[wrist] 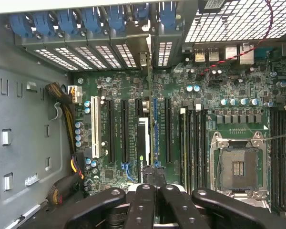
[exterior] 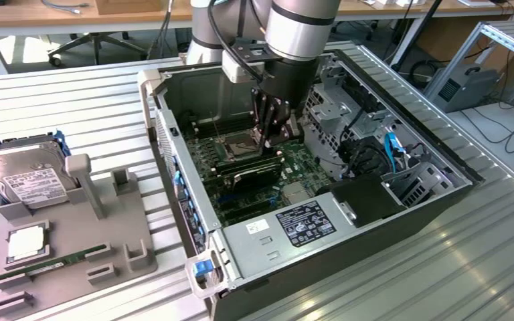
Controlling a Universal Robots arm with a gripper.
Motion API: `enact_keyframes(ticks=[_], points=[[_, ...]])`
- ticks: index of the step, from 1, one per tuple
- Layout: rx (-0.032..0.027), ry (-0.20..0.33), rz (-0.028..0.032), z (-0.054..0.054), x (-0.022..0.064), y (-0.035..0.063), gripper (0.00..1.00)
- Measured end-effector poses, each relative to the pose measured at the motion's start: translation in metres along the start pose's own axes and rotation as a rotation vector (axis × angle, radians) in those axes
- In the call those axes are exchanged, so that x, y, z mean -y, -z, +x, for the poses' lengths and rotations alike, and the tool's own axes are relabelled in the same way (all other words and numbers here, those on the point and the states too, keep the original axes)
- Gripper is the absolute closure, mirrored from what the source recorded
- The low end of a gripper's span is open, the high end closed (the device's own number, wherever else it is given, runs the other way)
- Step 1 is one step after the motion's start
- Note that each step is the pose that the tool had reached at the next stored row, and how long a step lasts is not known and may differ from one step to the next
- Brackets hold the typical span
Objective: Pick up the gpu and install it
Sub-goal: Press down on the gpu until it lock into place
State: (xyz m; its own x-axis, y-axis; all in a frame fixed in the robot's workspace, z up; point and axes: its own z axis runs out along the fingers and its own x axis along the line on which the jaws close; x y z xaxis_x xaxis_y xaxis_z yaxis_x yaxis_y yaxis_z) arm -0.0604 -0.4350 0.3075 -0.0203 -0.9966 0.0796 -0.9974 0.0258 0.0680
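Open black metal tower computer case [exterior: 436,175] seen lying on ribbed metal table [exterior: 78,100], green motherboard [exterior: 297,160] exposed. Grey moulded holder tray [exterior: 105,234] placed at exterior view's left; silver hard drive with white label [exterior: 27,177] held in it. Flat black-shrouded gpu card [wrist: 143,148] found edge-on in motherboard slot, below gripper. Black-fingered gripper [wrist: 155,179] closed, tips at card's upper edge; nothing is gripped.

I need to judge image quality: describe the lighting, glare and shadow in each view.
Exterior view: even daylight, bright sheen on the slatted table, deep shadow inside the computer case. Wrist view: motherboard evenly lit and sharp, glare through the perforated grille, end effector dark.
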Motion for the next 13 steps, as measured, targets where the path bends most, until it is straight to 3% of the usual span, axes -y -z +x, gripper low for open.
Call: enact_keyframes(ticks=[4,13], points=[[-0.0001,0.000,-0.0001,0.000,-0.0010,-0.0001,0.89],[0.0000,0.000,0.0000,0.005,-0.0168,-0.0031,0.89]])
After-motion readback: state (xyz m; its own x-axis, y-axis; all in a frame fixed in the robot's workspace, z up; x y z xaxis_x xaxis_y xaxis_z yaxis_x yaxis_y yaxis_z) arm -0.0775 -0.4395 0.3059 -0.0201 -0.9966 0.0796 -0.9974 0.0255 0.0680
